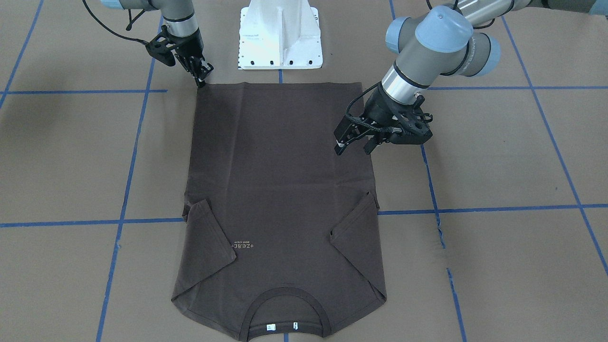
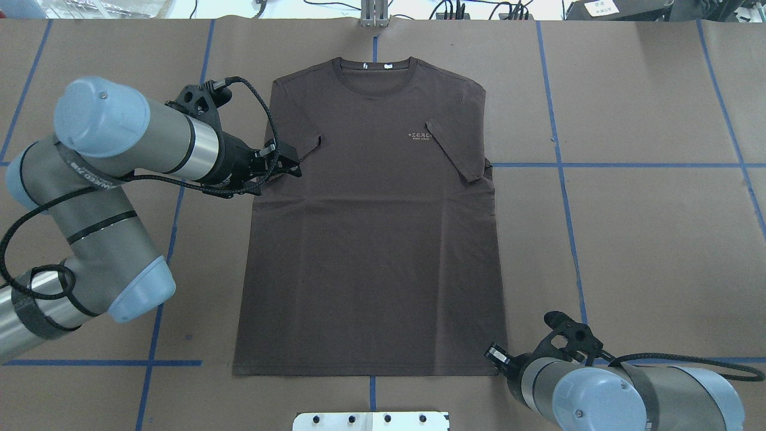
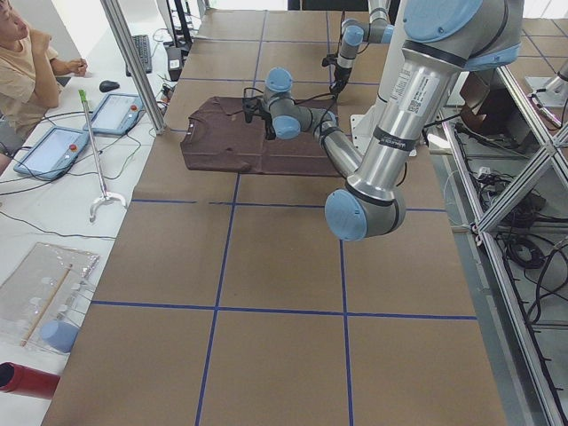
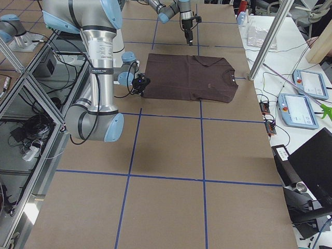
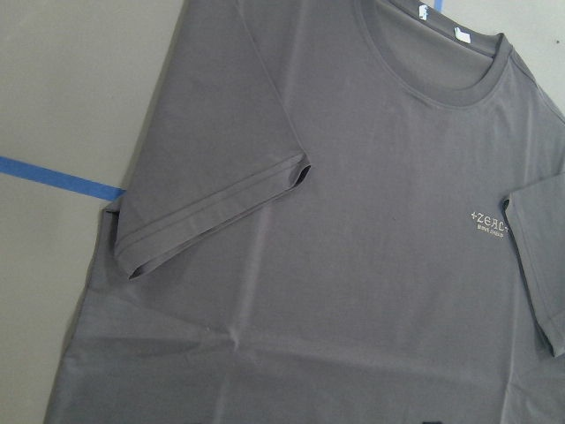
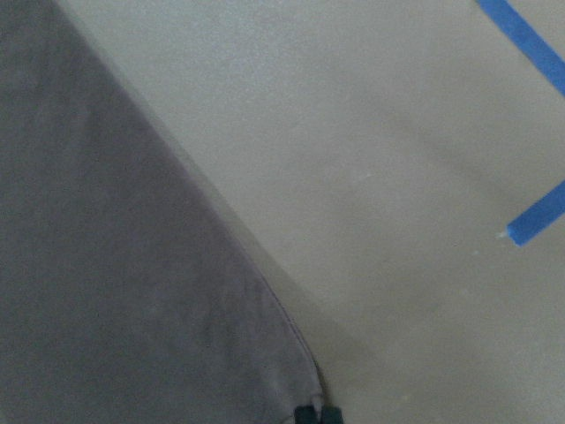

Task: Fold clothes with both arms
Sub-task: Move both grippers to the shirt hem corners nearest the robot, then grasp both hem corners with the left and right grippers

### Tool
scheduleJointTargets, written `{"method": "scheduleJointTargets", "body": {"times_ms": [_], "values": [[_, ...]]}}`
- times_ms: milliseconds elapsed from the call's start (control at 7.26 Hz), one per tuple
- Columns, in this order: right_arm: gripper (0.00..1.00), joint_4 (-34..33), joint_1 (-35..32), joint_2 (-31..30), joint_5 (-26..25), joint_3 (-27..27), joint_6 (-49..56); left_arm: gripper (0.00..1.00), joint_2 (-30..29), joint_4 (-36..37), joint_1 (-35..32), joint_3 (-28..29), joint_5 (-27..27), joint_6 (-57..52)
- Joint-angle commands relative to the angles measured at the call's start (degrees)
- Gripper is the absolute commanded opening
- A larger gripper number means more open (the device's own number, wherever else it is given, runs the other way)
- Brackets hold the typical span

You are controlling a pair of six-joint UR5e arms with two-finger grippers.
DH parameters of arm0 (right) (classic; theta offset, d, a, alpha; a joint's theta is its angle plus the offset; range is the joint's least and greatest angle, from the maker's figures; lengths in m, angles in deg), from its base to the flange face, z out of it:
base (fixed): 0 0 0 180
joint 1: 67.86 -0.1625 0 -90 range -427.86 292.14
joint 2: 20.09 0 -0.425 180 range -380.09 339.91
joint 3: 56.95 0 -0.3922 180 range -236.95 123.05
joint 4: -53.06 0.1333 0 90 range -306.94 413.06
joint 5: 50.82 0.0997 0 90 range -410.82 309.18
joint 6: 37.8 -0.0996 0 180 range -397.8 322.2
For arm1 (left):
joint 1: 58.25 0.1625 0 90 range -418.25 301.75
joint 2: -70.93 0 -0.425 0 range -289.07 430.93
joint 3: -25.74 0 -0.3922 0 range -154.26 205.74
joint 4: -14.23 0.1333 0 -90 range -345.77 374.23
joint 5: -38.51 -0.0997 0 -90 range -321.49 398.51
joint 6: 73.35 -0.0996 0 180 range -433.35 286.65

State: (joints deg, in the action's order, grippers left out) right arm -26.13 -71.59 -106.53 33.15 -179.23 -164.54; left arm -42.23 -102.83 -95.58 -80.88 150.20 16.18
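The dark brown T-shirt [image 1: 280, 180] lies flat on the brown table, both sleeves folded inward, its collar [image 2: 374, 69] on the side away from the robot. My left gripper [image 1: 354, 145] hovers open over the shirt's side edge, just below the folded sleeve [image 5: 212, 208], holding nothing; in the overhead view this left gripper [image 2: 288, 164] sits at the shirt's left edge. My right gripper [image 1: 202, 81] points down at the hem corner nearest the robot. In the right wrist view its fingertips [image 6: 305, 413] are pressed together at that corner of the shirt [image 6: 106, 291].
The white pedestal base [image 1: 280, 42] stands just behind the hem. Blue tape lines [image 1: 71, 222] cross the table. In the exterior left view a person [image 3: 27, 71] sits beyond the table's far end, by tablets [image 3: 115, 111] and a metal post [image 3: 133, 62].
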Motion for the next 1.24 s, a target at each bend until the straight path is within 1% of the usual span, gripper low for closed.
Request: {"method": "scheduleJointTargets", "body": {"times_ms": [0,138,275,413,551,826,1102], "values": [[0.00,0.00,-0.75,-0.31,0.58,-2.17,0.26,0.85,8.98,3.38,12.56,-10.51,-12.49,8.42],[0.00,0.00,-1.19,-0.22,0.67,-2.26,0.35,0.83,9.71,6.81,17.94,-11.15,-18.12,10.91],[0.00,0.00,-1.37,-0.13,0.67,-2.35,0.35,0.83,11.45,7.36,22.61,-10.90,-21.23,14.33],[0.00,0.00,-1.37,-0.22,0.67,-2.35,0.35,0.83,13.30,7.37,25.87,-10.46,-22.82,16.62],[0.00,0.00,-1.37,-0.22,0.67,-2.43,0.35,0.82,15.49,7.28,27.30,-10.55,-22.93,17.69],[0.00,0.00,-1.45,-0.22,0.67,-2.43,0.35,0.79,16.04,7.37,29.06,-10.72,-22.58,20.76],[0.00,-0.09,-1.37,-0.22,0.67,-2.44,0.35,0.77,16.31,7.46,29.68,-10.46,-22.58,21.13]]}}
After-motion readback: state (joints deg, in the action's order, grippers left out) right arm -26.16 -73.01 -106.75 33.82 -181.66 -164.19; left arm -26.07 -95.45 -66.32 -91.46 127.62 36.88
